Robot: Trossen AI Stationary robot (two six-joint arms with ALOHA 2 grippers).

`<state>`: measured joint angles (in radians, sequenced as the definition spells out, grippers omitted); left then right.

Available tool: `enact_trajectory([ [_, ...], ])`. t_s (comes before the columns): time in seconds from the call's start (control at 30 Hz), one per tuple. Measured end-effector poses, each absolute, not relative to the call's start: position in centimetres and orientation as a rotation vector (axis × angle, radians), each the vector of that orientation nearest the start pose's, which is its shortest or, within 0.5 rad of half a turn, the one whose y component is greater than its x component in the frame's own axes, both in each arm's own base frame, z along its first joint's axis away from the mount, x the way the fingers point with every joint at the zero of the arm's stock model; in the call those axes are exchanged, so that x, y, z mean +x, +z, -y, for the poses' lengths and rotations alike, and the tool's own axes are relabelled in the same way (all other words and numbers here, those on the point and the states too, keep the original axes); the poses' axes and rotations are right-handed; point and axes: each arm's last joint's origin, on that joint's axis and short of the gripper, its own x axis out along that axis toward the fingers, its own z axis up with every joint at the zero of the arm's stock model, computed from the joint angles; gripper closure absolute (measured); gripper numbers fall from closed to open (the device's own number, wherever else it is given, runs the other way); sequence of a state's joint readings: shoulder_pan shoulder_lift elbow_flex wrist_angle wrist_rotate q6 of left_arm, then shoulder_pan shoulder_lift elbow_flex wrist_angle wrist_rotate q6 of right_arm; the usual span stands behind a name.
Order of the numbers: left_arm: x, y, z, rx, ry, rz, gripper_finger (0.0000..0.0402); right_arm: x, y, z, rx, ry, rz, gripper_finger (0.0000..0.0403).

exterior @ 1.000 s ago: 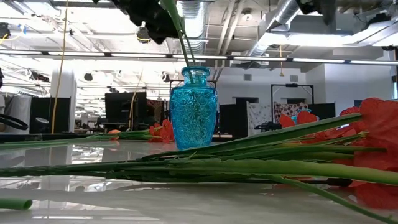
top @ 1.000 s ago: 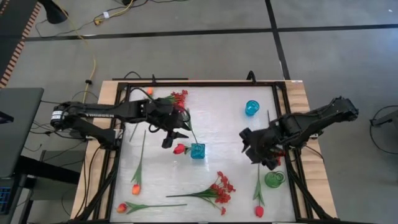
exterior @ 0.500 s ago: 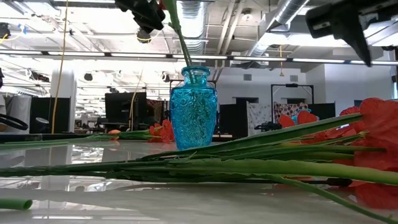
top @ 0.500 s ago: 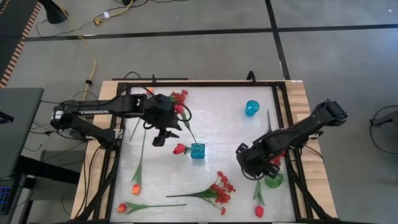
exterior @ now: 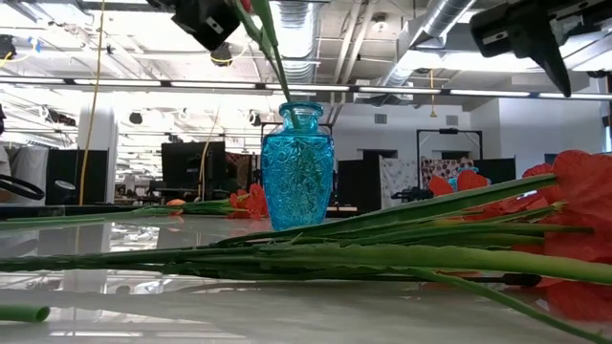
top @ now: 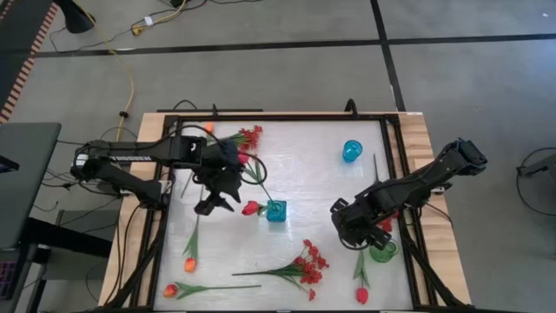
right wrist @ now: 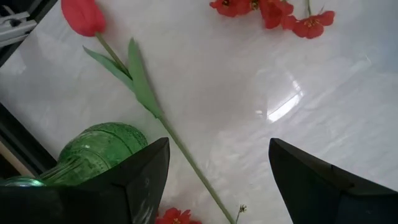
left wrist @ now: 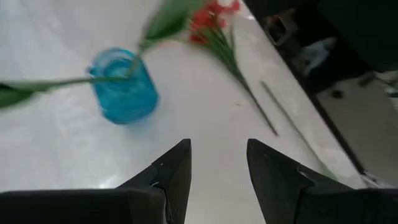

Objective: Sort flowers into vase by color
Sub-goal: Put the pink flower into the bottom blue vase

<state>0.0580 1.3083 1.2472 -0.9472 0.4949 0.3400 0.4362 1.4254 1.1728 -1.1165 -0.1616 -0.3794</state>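
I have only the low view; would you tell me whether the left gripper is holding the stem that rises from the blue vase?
Observer: No. The left wrist view shows the left gripper open, with nothing between its fingers. The stem leans in the blue vase unheld.
Operator: Thank you. Where is the right gripper?
Observer: The right gripper is open above the table, beside a green vase that your view lacks.
Operator: Are there any other vases?
Observer: Yes, a second blue vase stands on the right arm's side, apart from both arms.
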Motion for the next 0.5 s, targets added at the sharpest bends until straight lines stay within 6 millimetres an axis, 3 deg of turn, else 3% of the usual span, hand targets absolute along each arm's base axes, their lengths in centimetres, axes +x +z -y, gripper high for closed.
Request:
enact_trajectory([
  [0.5, 24.63, 32.55, 0.43, -0.07, -0.657, -0.899, 0.0259, 22.78, 26.73, -11.12, -0.49, 0.748, -1.271, 0.0101],
])
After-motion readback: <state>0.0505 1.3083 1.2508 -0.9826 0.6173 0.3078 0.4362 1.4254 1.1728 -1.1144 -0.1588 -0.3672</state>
